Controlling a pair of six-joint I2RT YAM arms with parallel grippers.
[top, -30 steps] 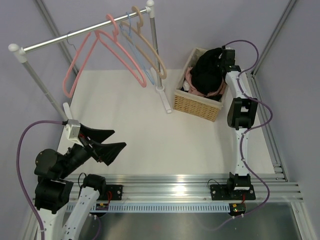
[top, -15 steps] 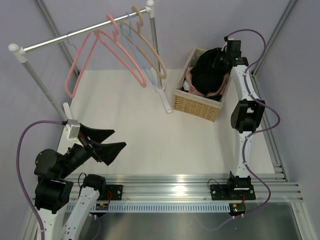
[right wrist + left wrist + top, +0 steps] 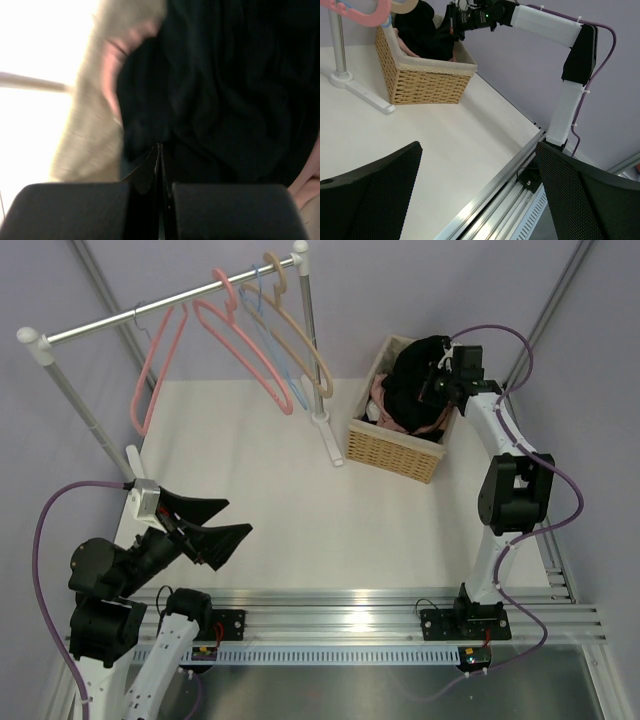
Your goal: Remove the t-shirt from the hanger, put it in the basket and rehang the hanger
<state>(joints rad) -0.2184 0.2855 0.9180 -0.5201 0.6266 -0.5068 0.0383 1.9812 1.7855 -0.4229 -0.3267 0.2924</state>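
Observation:
The black t-shirt (image 3: 408, 380) lies bunched in the wicker basket (image 3: 395, 455), off the hanger; it also shows in the left wrist view (image 3: 422, 30) and fills the right wrist view (image 3: 225, 90). The slim light-pink hanger (image 3: 160, 360) hangs bare by its silver hook at the left of the rail. My right gripper (image 3: 437, 385) is at the basket's right side, its jaws shut together (image 3: 159, 146) with the tips right at the black fabric; no cloth shows between them. My left gripper (image 3: 225, 520) is open and empty over the table's near left (image 3: 477, 150).
A thick pink hanger (image 3: 250, 355), a blue hanger (image 3: 270, 335) and a tan hanger (image 3: 300, 335) hang on the metal rail (image 3: 100, 325). The rack's post and foot (image 3: 325, 435) stand left of the basket. Pink cloth (image 3: 430, 427) lies under the t-shirt.
My right arm has swung its gripper from the basket's far edge up to its right side, jaws still shut. The t-shirt and the left arm have not moved.

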